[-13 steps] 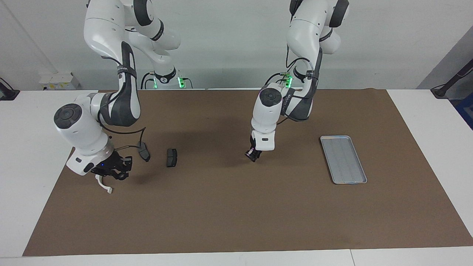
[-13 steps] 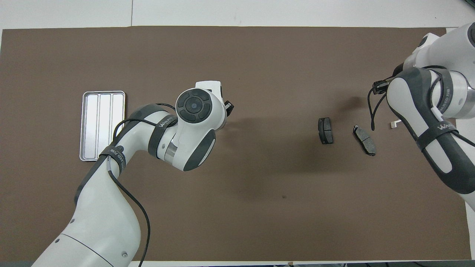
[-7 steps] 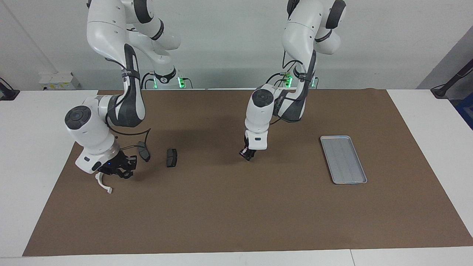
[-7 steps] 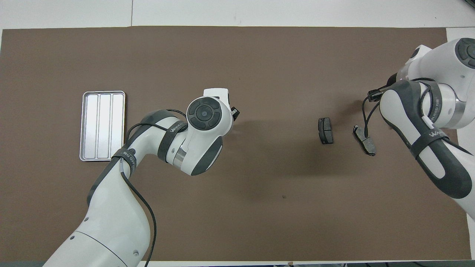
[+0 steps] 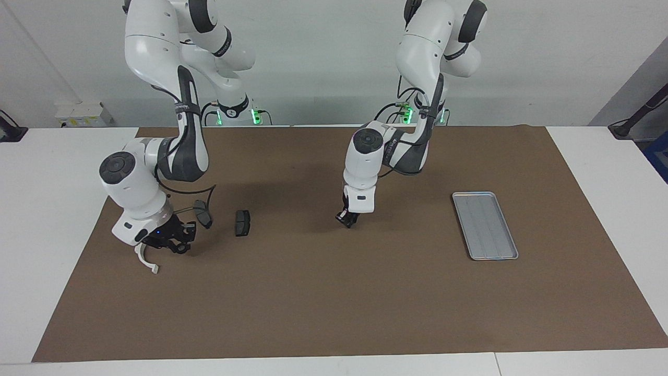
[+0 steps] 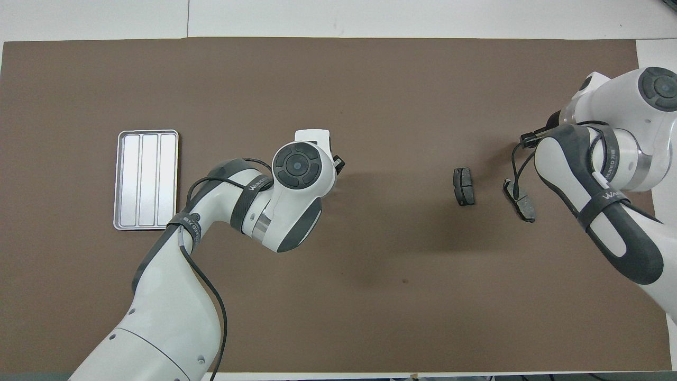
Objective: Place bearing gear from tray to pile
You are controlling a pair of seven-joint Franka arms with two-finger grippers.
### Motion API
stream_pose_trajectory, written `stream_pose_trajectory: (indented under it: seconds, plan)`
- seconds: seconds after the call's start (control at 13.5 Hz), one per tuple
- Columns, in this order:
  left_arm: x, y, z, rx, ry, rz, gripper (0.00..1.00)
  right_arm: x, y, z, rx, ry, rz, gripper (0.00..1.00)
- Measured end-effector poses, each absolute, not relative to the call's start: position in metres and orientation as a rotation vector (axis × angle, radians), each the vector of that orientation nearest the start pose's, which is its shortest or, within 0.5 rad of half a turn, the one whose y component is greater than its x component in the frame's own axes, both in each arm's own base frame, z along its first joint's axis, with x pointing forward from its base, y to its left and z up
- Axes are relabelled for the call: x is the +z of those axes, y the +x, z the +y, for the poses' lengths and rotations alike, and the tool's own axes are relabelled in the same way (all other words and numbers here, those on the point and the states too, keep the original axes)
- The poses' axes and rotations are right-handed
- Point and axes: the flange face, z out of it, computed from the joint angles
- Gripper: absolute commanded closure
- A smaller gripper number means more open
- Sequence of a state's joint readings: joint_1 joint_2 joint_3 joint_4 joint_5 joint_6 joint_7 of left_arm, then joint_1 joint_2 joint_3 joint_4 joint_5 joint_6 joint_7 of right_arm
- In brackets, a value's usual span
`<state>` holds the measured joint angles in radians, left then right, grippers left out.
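brown mat [image 5: 334, 292] on white table [image 5: 47, 219]

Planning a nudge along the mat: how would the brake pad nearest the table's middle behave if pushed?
The brake pad lies flat on the mat, so it would probably slide, not roll or tip. It looks like a rigid slab, likely stiff and heavy for its size. The matte mat may drag on it.

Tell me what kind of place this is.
Probably a robotics lab bench: two white arms stand at a table under a brown mat, with a ribbed silver-grey metal tray and dark grey brake pads.
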<state>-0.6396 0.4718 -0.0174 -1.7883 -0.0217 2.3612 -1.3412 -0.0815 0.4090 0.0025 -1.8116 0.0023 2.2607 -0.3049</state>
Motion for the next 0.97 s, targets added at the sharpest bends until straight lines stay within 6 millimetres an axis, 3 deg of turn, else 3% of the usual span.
stream_pose_trajectory:
  seconds: [0.07, 0.15, 0.22, 0.52, 0.59, 0.67, 0.74, 0.82, 0.89, 0.97]
  plan:
    - [0.299, 0.525, -0.407, -0.056, -3.043, -1.11, 0.93, 0.319, 0.646, -0.051, -0.058, -3.126, -0.352, 1.0]
    - [0.299, 0.525, -0.407, -0.056, -3.043, -1.109, 0.57, 0.317, 0.646, -0.051, -0.054, -3.125, -0.352, 1.0]
    - [0.299, 0.524, -0.408, -0.056, -3.043, -1.108, 0.42, 0.315, 0.645, -0.051, -0.047, -3.125, -0.352, 1.0]
    - [0.296, 0.524, -0.407, -0.053, -3.037, -1.111, 0.16, 0.302, 0.644, -0.051, -0.04, -3.124, -0.352, 1.0]
    - [0.295, 0.524, -0.406, -0.047, -3.031, -1.111, 0.03, 0.299, 0.644, -0.051, -0.039, -3.124, -0.352, 1.0]
    - [0.294, 0.524, -0.404, -0.033, -3.016, -1.107, 0.0, 0.296, 0.644, -0.051, -0.042, -3.124, -0.351, 0.86]
    - [0.294, 0.524, -0.401, -0.013, -2.993, -1.105, 0.0, 0.294, 0.644, -0.051, -0.04, -3.124, -0.351, 0.53]
    - [0.299, 0.528, -0.397, -0.002, -2.973, -1.111, 0.0, 0.292, 0.644, -0.051, -0.037, -3.124, -0.351, 0.08]
    - [0.307, 0.533, -0.391, 0.002, -2.957, -1.125, 0.0, 0.292, 0.644, -0.051, -0.037, -3.124, -0.351, 0.0]
    - [0.318, 0.54, -0.38, 0.0, -2.945, -1.152, 0.0, 0.292, 0.644, -0.051, -0.037, -3.124, -0.351, 0.0]
